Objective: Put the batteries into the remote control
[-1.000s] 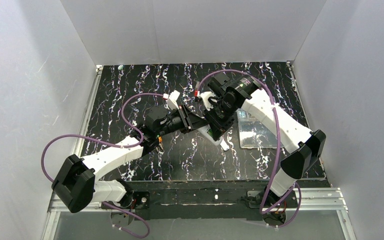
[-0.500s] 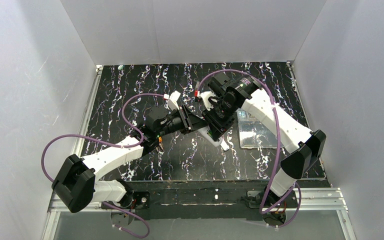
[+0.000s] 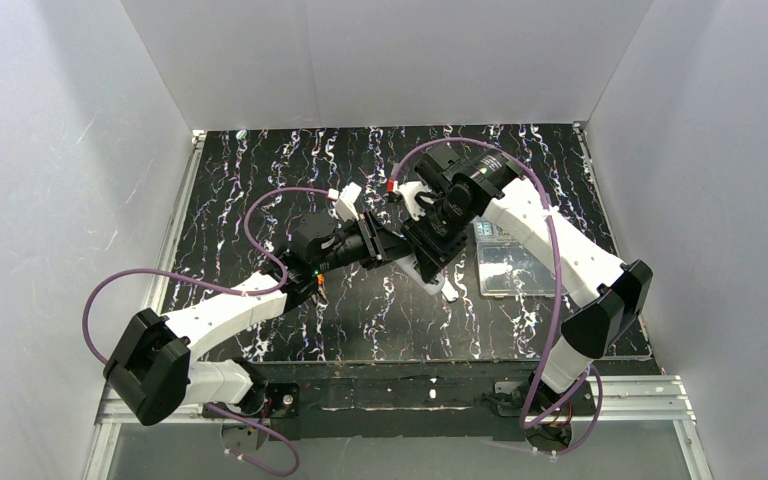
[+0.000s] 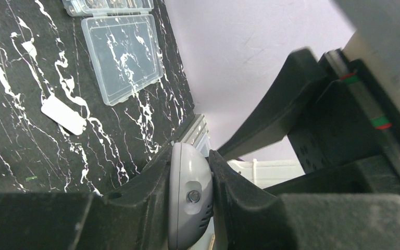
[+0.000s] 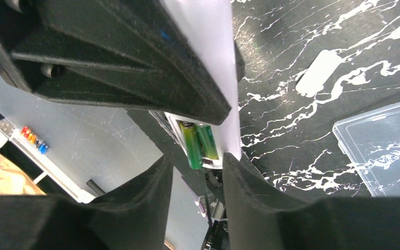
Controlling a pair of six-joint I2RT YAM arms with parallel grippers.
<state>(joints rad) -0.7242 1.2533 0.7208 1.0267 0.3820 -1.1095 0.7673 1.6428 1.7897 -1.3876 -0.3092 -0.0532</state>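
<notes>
One battery (image 5: 198, 143) seated inside remote control (image 4: 187, 198), the other still sticking out at one end; clear box (image 4: 122, 52) lies open.

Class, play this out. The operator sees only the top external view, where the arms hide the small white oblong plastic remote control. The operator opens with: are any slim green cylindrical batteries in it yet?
Observer: Yes. The right wrist view shows two slim green cylindrical batteries lying side by side in the recess of the small white oblong plastic remote control.
Operator: What holds the remote?
Observer: The left claw is shut on its rounded end, as the left wrist view shows.
Operator: And the right claw?
Observer: The right claw is open. The batteries show beyond its fingertips, and it grips nothing.
</notes>
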